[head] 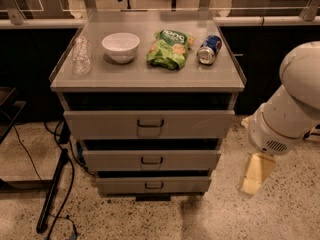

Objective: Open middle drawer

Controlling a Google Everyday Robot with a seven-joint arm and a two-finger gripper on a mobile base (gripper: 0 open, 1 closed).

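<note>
Grey middle drawer [151,160] lies below a blue can [209,49]; claw [255,174] hangs lower right, grip state untellable.

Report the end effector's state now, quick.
End effector: open or shut cannot be told. It hangs low, to the right of the middle drawer, and does not touch it.
</note>
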